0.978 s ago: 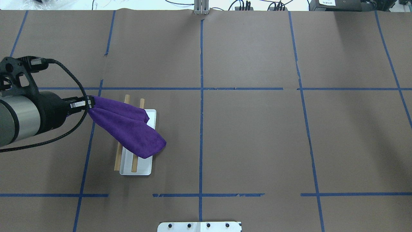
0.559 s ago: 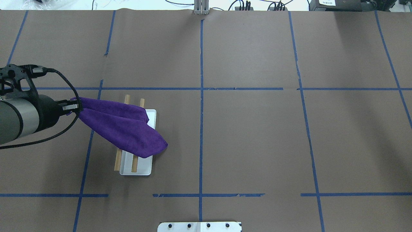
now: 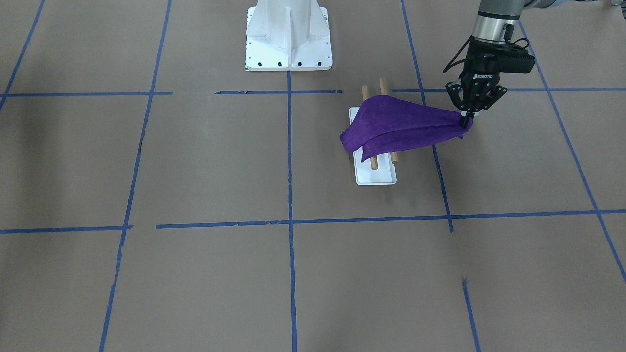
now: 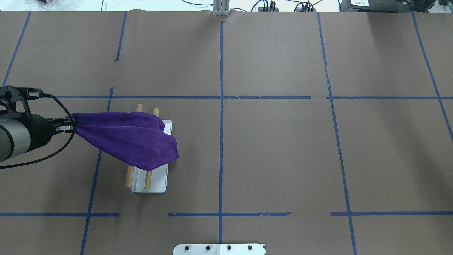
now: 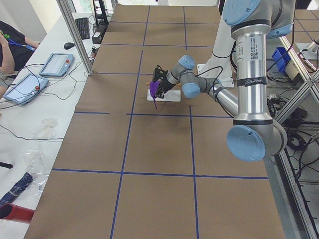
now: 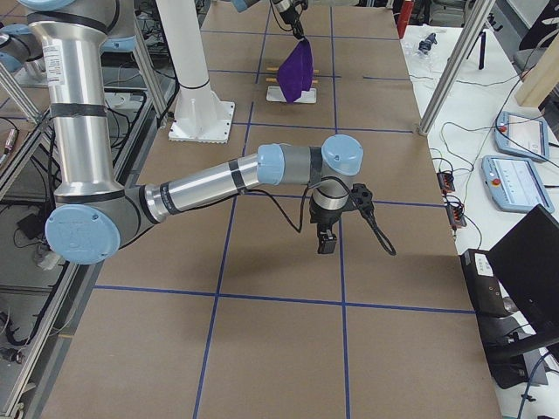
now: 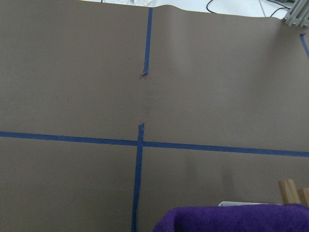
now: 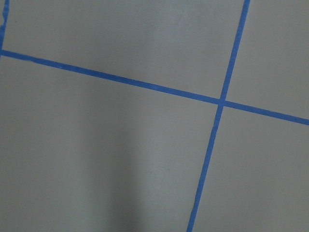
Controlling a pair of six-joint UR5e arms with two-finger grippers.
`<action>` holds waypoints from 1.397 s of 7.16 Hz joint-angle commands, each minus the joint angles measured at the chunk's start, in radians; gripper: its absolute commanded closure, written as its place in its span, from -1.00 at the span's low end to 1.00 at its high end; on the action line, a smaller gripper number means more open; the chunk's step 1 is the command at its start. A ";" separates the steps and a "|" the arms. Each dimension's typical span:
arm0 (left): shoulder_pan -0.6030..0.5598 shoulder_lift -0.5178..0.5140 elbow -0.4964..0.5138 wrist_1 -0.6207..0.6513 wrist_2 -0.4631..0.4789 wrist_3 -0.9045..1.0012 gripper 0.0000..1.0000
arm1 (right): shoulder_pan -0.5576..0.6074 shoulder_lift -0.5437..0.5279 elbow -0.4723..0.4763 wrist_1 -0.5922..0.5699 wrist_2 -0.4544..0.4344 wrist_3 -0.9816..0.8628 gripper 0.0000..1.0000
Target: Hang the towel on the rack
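Note:
The purple towel (image 4: 131, 140) lies across both brown dowels (image 4: 148, 180) of the rack, whose white base plate (image 4: 159, 185) sits on the table. One towel corner is pulled out taut past the rack, toward my left arm. My left gripper (image 4: 69, 124) is shut on that corner and holds it above the table; it also shows in the front-facing view (image 3: 464, 119) with the towel (image 3: 401, 129). The towel's other end hangs over the rack's far side. My right gripper (image 6: 326, 243) hovers over bare table far from the rack; I cannot tell whether it is open or shut.
The large white pedestal (image 3: 288, 34) stands at the robot's edge of the table, a little way from the rack (image 3: 376, 176). Blue tape lines (image 4: 221, 106) cross the brown paper cover. Operators' tablets (image 5: 55, 64) lie beyond the table's far edge.
My left gripper has moved further away from the rack, toward the overhead view's left edge, with the towel corner. The towel is stretched longer and flatter across the dowels.

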 commanded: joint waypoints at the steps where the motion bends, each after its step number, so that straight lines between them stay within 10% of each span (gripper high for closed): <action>1: -0.013 0.034 0.048 -0.127 -0.012 0.053 -1.00 | 0.000 -0.002 0.001 0.000 0.003 0.001 -1.00; 3: -0.056 0.030 0.054 -0.124 -0.097 0.138 -1.00 | 0.000 -0.005 -0.004 0.000 -0.001 -0.008 -1.00; 6: -0.361 0.030 0.181 -0.101 -0.482 0.479 -1.00 | 0.022 -0.027 -0.057 0.049 0.006 -0.002 -1.00; 10: -0.628 -0.123 0.212 0.412 -0.570 0.928 -1.00 | 0.081 -0.053 -0.207 0.294 0.032 0.027 -1.00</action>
